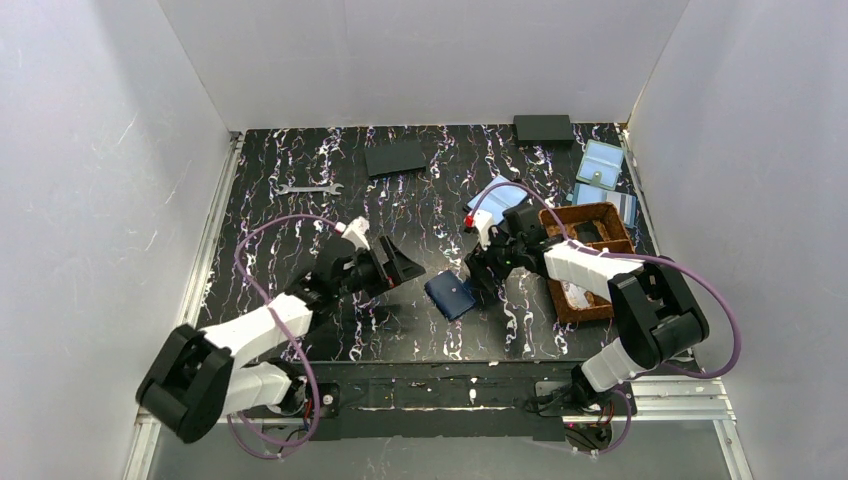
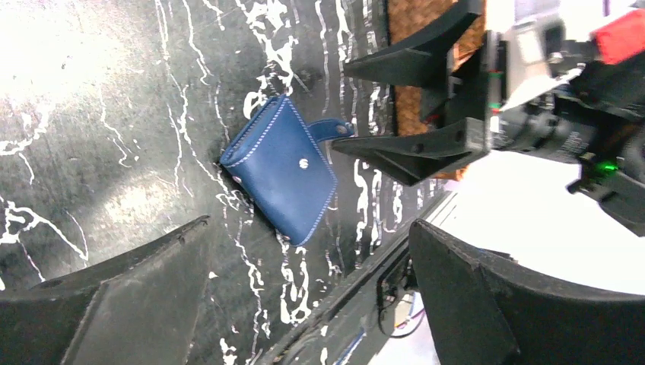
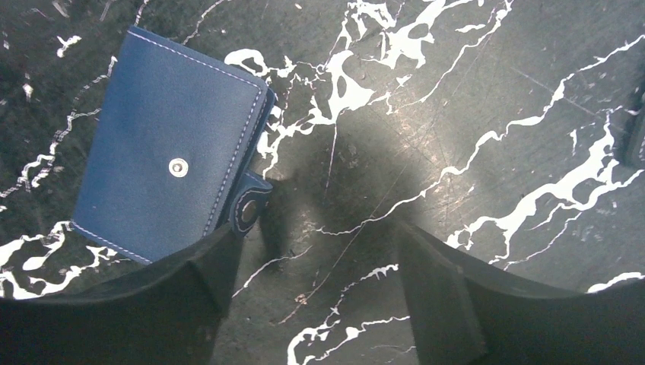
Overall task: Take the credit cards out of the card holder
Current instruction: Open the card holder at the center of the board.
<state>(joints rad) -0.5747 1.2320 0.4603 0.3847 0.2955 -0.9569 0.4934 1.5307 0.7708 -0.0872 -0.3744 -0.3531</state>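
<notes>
A black table point(image 1: 300, 230) veined with white and purple streaks is filling the floor of a booth, and plain white walls point(image 1: 420, 60) are closing it in on the left, far and right sides. A metal rail point(image 1: 660, 400) is running along the near edge. On the far left a small wrench point(image 1: 310, 187) is lying flat. Two flat black pads point(image 1: 396, 157) are resting toward the far side, one of them at the far right. Pale blue pouches point(image 1: 600, 163) are lying at the far right, and a brown woven tray point(image 1: 590, 218) is sitting just near of them.

The card holder point(image 1: 450, 295) is lying on the table a little right of centre, toward the near edge, between the two grippers. It is lying folded shut, navy blue with pale stitching along its edges. A small metal stud point(image 3: 178, 167) is showing on its upper face. Its snap tab point(image 3: 247, 209) is hanging loose off one edge, unfastened.

The left gripper point(image 1: 405, 262) is hovering just left of the card holder with its jaws spread wide and gripping nothing. The right gripper point(image 3: 316, 236) is hanging just right of it, jaws likewise released. One of its fingers point(image 3: 190, 296) is overlapping the holder's near corner in the wrist view; whether they are touching cannot be told.
</notes>
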